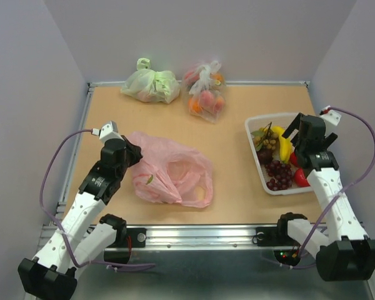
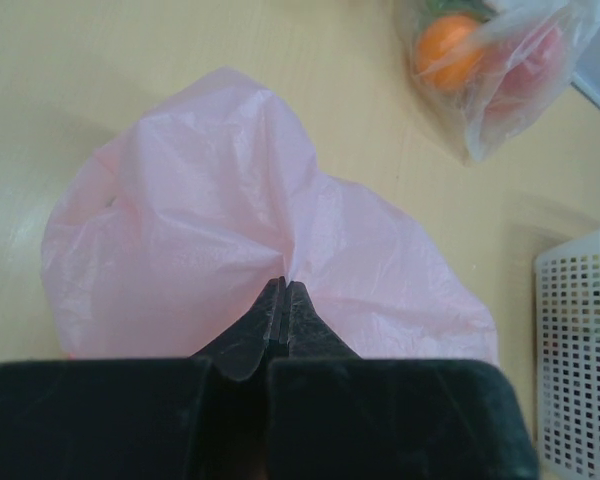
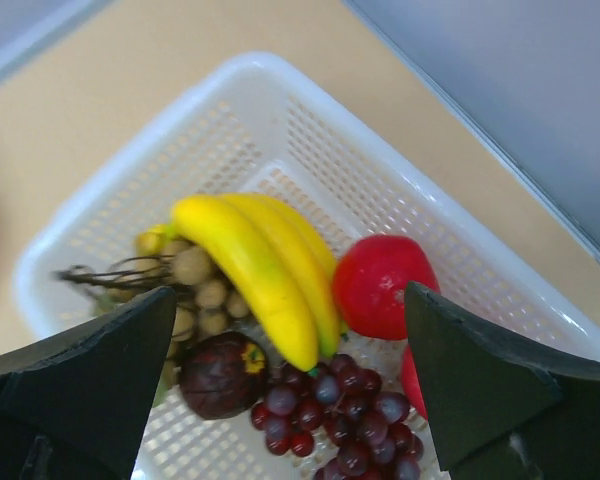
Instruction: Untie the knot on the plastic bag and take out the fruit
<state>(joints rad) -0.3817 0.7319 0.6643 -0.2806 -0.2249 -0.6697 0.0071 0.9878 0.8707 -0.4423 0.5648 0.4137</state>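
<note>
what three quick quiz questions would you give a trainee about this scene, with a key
1. True or false: the left hand is shut on the pink bag.
2. Where are the bananas? A: in the white basket. B: inside the green bag. C: loose on the table.
3. Fill in: the right hand, above the basket, is ____ (open or shut).

Key: 1 true; 2 A; 3 open.

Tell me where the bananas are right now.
In the top view, the bananas lie in the white basket at the right, beside the purple grapes.
</note>
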